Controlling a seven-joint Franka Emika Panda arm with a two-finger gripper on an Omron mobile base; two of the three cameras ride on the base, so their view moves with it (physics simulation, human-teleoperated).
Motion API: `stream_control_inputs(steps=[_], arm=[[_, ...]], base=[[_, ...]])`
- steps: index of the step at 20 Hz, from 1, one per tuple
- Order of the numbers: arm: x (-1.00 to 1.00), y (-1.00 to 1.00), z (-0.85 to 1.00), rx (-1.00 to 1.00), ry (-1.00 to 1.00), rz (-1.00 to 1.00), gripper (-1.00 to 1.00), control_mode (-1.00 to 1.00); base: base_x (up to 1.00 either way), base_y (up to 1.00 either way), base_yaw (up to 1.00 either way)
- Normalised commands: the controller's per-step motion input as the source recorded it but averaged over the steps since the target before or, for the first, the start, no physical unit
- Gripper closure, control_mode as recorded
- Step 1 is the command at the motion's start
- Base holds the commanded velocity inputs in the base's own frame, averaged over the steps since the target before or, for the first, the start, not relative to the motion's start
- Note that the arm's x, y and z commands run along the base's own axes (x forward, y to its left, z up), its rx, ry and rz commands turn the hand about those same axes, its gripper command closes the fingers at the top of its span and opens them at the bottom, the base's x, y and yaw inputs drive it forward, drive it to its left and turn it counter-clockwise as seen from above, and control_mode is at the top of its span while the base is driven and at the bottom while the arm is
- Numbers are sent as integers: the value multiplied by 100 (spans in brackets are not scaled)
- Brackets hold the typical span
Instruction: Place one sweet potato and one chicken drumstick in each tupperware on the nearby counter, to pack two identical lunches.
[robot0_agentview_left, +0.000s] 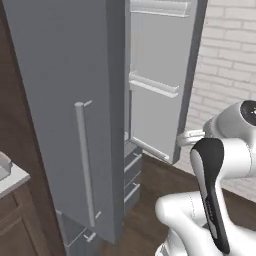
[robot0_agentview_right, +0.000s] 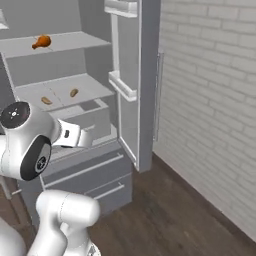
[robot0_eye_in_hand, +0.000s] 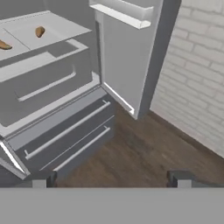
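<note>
A chicken drumstick (robot0_agentview_right: 42, 42) lay on an upper fridge shelf (robot0_agentview_right: 75, 42), two sweet potatoes (robot0_agentview_right: 73, 92) below. The end effector (robot0_eye_in_hand: 111, 179) stood wide, empty. The drumstick probably handled light and slick; its thick end looked best to grip.

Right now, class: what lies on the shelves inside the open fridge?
A chicken drumstick lies on the upper shelf; two small brown items lie lower. The closed drawers hide their contents.

Open grey fridge (robot0_agentview_right: 90, 125), white brick wall (robot0_agentview_right: 210, 100), dark wood floor (robot0_eye_in_hand: 144, 157).
</note>
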Motion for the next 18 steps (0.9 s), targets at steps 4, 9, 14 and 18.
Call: stream_control_inputs(steps=[4, 9, 14, 18], arm=[[0, 0, 0, 0, 0, 0, -100, 100], [0, 0, 0, 0, 0, 0, -100, 100], [0, 0, 0, 0, 0, 0, -100, 100], [0, 0, 0, 0, 0, 0, -100, 100]], base=[[77, -66, 57], [100, -56, 44], [53, 3, 47], [30, 4, 54]])
